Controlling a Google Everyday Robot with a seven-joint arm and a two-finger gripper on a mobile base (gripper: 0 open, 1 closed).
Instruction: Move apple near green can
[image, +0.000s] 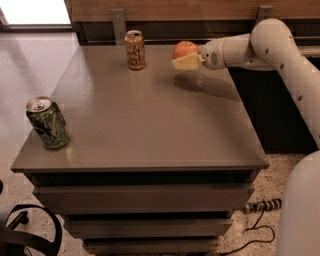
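The red-orange apple (183, 48) is at the far right of the grey table (150, 115), held a little above the tabletop, with its shadow on the surface below. My gripper (187, 59) reaches in from the right and is shut on the apple; one pale yellow finger (186, 62) shows in front of it. The dark green can (47, 122) stands upright at the table's near left corner, far from the apple and the gripper.
An orange-tan patterned can (135, 49) stands upright at the back of the table, left of the apple. My white arm (280, 45) spans the right side. A wall and rail run behind the table. A cable (260, 220) lies on the floor at right.
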